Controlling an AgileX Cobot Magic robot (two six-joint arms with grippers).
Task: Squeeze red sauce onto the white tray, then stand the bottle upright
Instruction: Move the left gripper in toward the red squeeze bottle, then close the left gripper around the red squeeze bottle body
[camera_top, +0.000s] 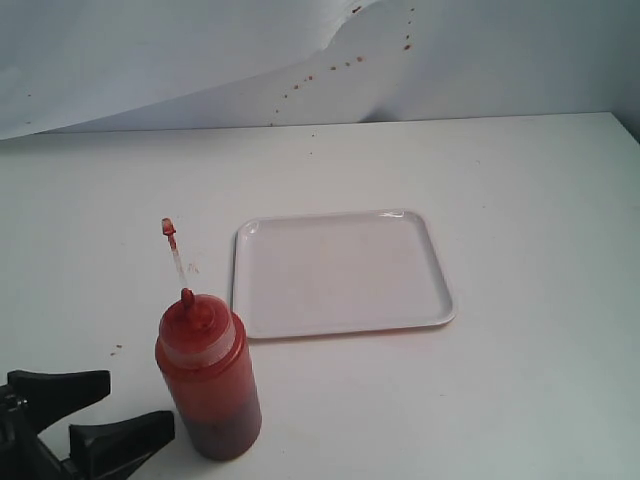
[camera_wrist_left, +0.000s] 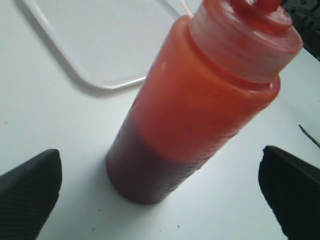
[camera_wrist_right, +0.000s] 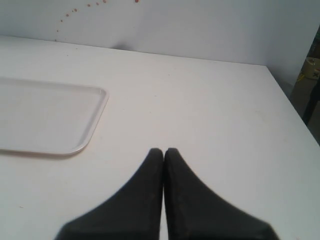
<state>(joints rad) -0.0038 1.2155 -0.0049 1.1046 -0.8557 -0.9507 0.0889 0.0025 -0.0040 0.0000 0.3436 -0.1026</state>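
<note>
Now: one bottle (camera_top: 208, 385) upright, one white tray (camera_top: 340, 275).

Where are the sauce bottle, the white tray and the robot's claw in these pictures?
bottle (camera_top: 210, 395): exterior view, its red body.
white tray (camera_top: 340, 270): exterior view, its bare floor.
left claw (camera_top: 140, 398): exterior view, midway between its fingertips.
</note>
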